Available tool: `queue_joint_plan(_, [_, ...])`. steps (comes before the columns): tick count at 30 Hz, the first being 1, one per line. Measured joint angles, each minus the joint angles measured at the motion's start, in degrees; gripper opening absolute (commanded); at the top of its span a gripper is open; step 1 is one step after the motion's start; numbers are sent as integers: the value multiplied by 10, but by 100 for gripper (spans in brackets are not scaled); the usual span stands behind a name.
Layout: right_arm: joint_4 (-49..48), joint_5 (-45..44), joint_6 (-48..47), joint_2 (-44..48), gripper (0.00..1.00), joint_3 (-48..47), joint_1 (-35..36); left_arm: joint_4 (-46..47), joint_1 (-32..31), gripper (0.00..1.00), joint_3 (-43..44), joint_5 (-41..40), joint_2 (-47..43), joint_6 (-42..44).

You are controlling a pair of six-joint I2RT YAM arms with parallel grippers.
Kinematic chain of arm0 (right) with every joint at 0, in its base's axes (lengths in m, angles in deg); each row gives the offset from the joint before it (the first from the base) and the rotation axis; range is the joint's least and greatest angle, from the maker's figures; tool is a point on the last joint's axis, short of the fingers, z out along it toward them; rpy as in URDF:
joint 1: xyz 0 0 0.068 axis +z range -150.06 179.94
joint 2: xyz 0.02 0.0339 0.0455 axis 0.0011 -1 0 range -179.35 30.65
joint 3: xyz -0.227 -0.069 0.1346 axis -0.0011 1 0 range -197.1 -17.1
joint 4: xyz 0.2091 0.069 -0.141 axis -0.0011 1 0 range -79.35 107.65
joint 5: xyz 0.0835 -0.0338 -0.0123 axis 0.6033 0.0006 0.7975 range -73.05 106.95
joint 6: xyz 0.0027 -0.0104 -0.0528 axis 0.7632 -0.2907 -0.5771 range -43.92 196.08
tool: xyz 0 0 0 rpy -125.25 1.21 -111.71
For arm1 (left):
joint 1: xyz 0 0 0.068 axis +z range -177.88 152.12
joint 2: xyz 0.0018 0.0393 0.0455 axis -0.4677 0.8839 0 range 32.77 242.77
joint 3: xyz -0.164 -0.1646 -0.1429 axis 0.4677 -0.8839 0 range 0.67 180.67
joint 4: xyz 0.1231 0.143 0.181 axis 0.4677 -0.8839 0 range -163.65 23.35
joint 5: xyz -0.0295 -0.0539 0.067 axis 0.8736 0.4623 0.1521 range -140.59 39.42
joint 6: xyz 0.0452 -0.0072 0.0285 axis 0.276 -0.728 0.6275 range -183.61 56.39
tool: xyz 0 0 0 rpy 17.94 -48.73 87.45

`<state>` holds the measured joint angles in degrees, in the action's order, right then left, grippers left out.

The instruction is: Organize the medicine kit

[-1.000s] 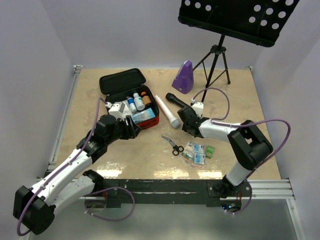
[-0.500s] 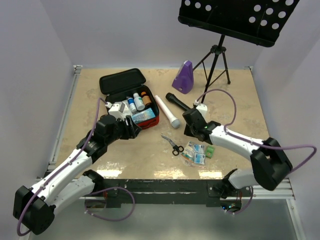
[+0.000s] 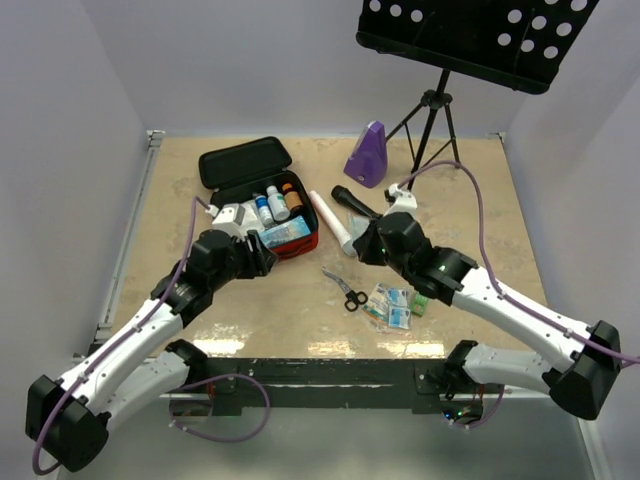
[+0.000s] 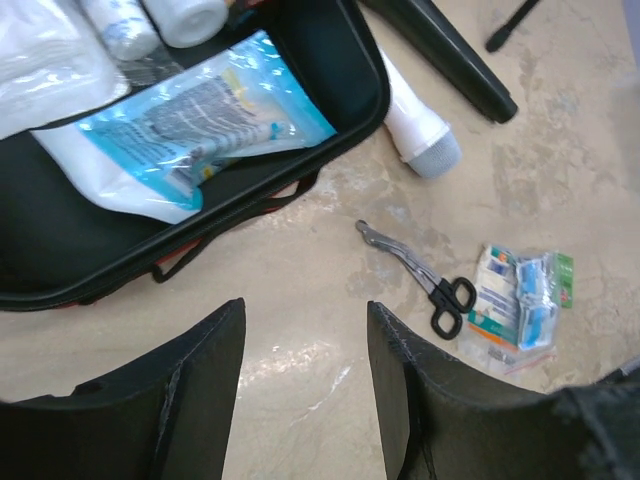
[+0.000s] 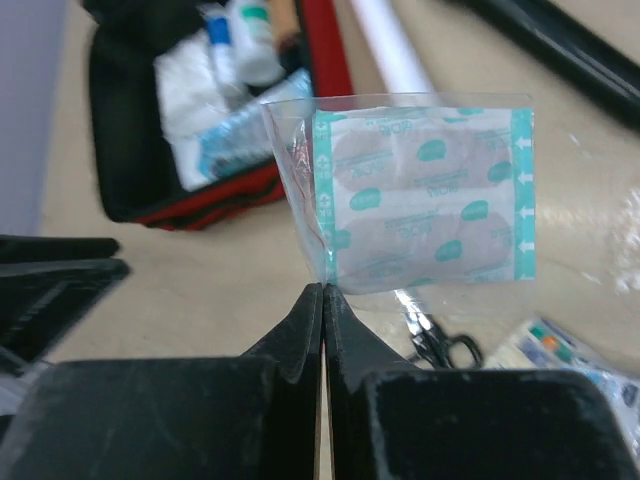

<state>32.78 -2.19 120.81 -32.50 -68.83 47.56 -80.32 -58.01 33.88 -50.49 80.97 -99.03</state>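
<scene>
- At the right gripper (image 5: 322, 292): pinches, fully closed, the lower left corner of a clear plastic packet of teal-printed plasters (image 5: 425, 190), holds it upright above the table.
- At the left gripper (image 4: 305, 315): stands about half open, grips nothing, touches nothing.
- Faces, just ahead of the left fingers, the open square red soft medicine kit (image 4: 365, 95) with black lining.
- Contains a flat blue-and-clear packet (image 4: 190, 125), white bottles (image 4: 185, 15) and white gauze (image 4: 40, 60).
- Leaves, ahead and right of the left gripper, black-handled metal scissors (image 4: 420, 275) and a pile of small sachets (image 4: 520, 300) on the table.
</scene>
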Motion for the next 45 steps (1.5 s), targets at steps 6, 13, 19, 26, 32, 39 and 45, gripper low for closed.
queue_joint_plan(6, [-45,6,-45,-52,0,-106,9,-59,0,57,32,-89,-54,-5])
queue_joint_plan(13, [-83,-4,-68,-222,0,-201,68,-88,0,57,52,-150,-131,-20])
queue_joint_plan(19, [-98,-9,-79,-373,0,-289,101,-109,0,57,60,-164,-132,-26])
queue_joint_plan(26, [-100,-11,-87,-463,0,-329,100,-122,0,57,60,-171,-136,-29])
queue_joint_plan(32, [-101,-20,-96,-492,0,-347,100,-122,0,56,54,-174,-135,-29])
queue_joint_plan(39, [-123,-23,-116,-498,0,-367,118,-121,0,56,45,-178,-134,-29])
queue_joint_plan(45, [-131,-16,-116,-542,0,-426,135,-122,0,56,45,-184,-134,-29])
